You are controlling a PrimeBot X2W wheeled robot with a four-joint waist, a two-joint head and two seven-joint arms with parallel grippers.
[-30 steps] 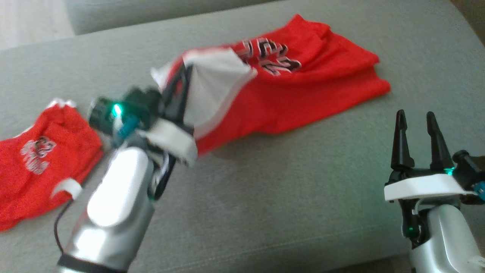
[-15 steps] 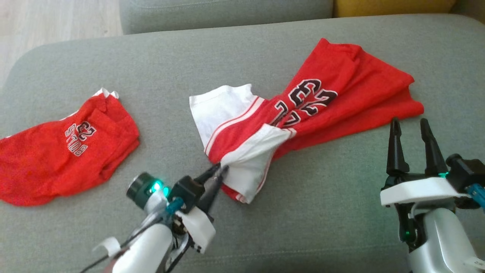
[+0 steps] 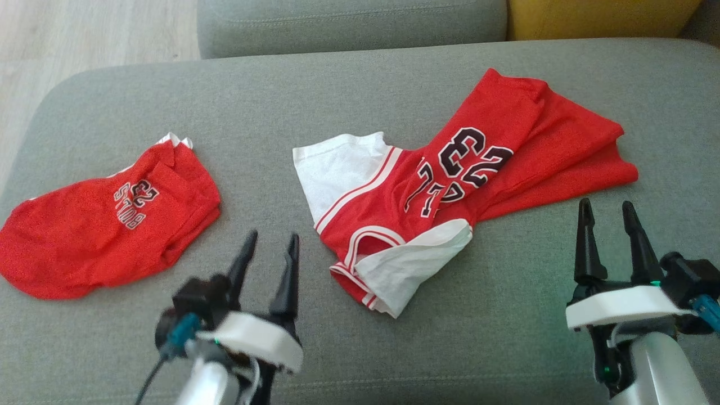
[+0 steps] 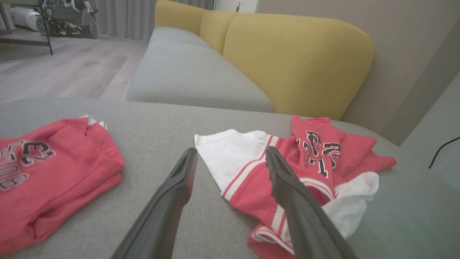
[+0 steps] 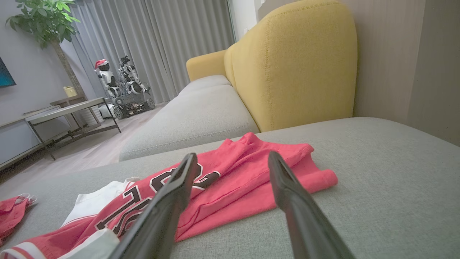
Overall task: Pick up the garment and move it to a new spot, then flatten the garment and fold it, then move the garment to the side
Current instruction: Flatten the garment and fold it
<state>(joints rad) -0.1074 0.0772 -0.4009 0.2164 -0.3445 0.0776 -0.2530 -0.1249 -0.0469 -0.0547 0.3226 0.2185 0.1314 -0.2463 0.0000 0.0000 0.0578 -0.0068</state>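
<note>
You see the jersey lying crumpled from the middle of the cushion toward its right end, with white fabric turned up at the near hem. The left gripper hovers over the cushion's near edge, fingers spread and empty. The right gripper is the same, near the right end. A second red garment sits at the cushion's left end.

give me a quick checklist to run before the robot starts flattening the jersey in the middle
1. left tool open and holding nothing: ok
2. right tool open and holding nothing: ok
3. jersey lying flat: not ok, it is bunched and twisted, with a white flap turned out at the near end
4. jersey apart from the folded red garment: ok, bare cushion lies between them
5. jersey wholly on the grey cushion: ok
6. sleeves or hem tucked underneath: cannot tell
</note>
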